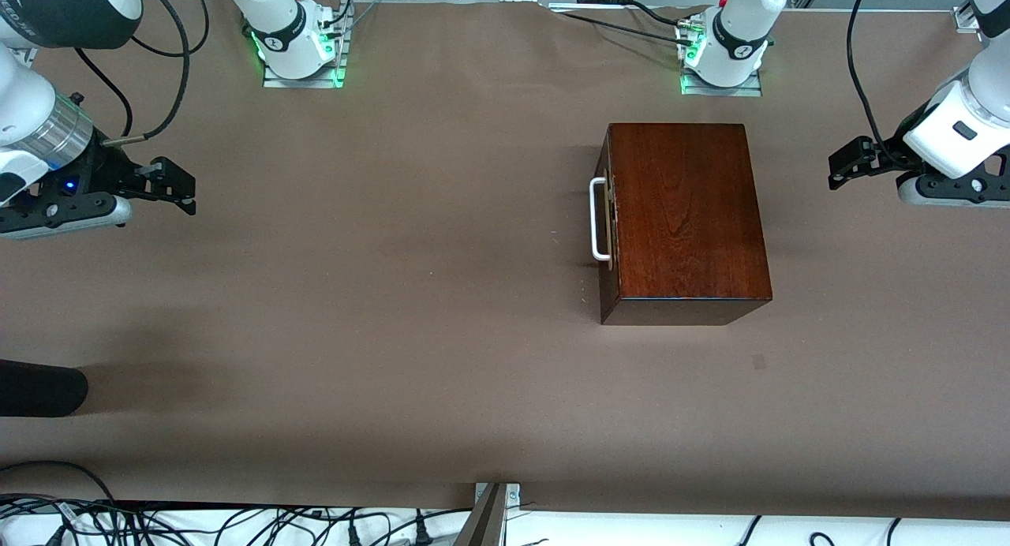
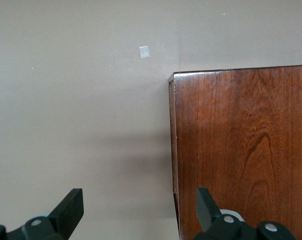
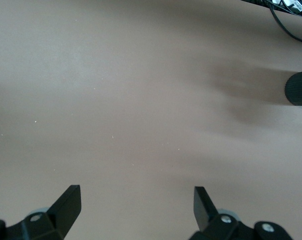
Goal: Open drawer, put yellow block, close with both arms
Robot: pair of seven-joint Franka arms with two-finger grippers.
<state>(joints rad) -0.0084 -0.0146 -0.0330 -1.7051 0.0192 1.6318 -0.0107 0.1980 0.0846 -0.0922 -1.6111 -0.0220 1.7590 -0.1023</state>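
The shiny dark red-brown wooden box sits on the brown table, right of the middle of the front picture, toward the left arm's end. Its drawer is pushed all the way in, and the white U-shaped bar handle faces the right arm's end of the table. No yellow block shows in any picture.

The left gripper hangs at the right edge of the front picture, over the table beside the box. Its wrist picture shows its two black fingers spread wide, holding nothing, with the box top under one of them.

The right gripper hangs at the upper left of the front picture, over bare table, well apart from the box. Its fingers are spread wide too, and hold nothing.

A round black thing pokes in at the lower left edge.
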